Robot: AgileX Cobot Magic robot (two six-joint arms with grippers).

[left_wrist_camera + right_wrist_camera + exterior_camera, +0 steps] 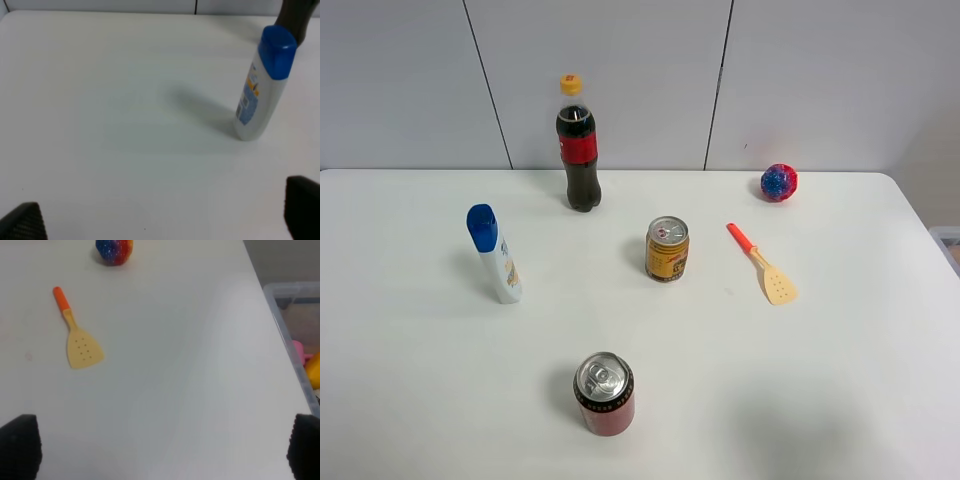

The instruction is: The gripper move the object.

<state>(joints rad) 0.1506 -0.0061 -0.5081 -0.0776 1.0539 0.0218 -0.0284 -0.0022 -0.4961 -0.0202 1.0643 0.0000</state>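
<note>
The toy spatula [764, 263] lies flat on the white table [840, 350], right of the middle; its orange-red handle points to the back left and its pale yellow perforated blade to the front right. It also shows in the right wrist view [77, 335]. Neither arm shows in the exterior view. My right gripper [162, 450] is open and empty, its fingertips [20, 445] wide apart, well short of the spatula. My left gripper [165, 210] is open and empty, its fingertips [302, 205] wide apart, near a white bottle.
A red-and-blue ball [778, 182] sits at the back right. A cola bottle [578, 145], a gold can [667, 249], a red can [605, 393] and a white bottle with a blue cap [495, 253] stand on the table. A clear bin [295, 335] is off the table's right edge.
</note>
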